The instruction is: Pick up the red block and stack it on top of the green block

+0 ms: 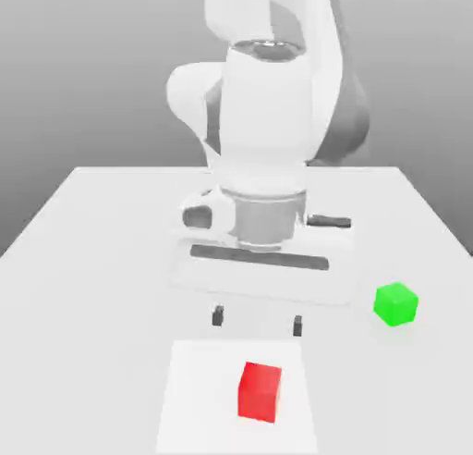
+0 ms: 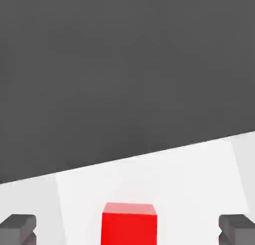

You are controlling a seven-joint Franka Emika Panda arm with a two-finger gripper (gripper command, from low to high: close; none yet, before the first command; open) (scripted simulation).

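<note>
In the exterior view, one small matte bright red cube (image 1: 260,391) and one small matte bright green cube (image 1: 396,304) sit well apart on the white tabletop (image 1: 83,259), the green one toward the exterior view's right. The white arm's end effector (image 1: 258,321) hangs empty beyond the red cube, fingers spread wide.

In the hand view, the red cube (image 2: 129,223) lies between two dark fingertips (image 2: 18,228), touching neither.

My two dark fingertips (image 2: 18,228) stand wide apart at opposite edges, nothing between them touching either. The red block (image 2: 129,223) sits midway in the gap (its top face lighter than its front) on the white table (image 2: 189,179). Beyond the table's far edge lies dark grey floor (image 2: 124,64).
</note>
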